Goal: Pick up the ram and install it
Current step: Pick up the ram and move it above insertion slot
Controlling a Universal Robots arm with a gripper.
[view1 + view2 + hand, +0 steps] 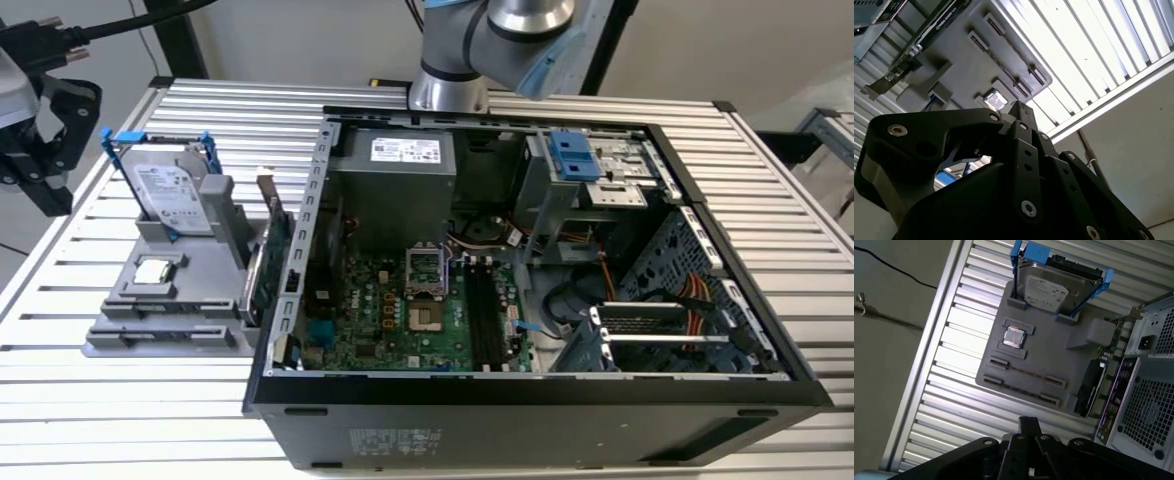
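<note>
My gripper (47, 140) hangs at the exterior view's far left, above the table's edge and to the left of the grey parts holder (200, 300); it touches nothing. Its black body fills the near part of both wrist views (1019, 112) (1029, 427). In the first wrist view a thin dark strip (1024, 373) runs between two slot brackets of the parts holder (1079, 365). It may be the ram seen edge-on, but I cannot tell. The black motherboard slots (483, 320) lie inside the open computer case (534, 400).
The holder also carries a silver hard drive in a blue frame (167, 195), a small square chip (156, 270) and a card with a metal bracket (271, 250). The arm's base (447, 90) stands behind the case. Ribbed metal table (134, 400) surrounds everything.
</note>
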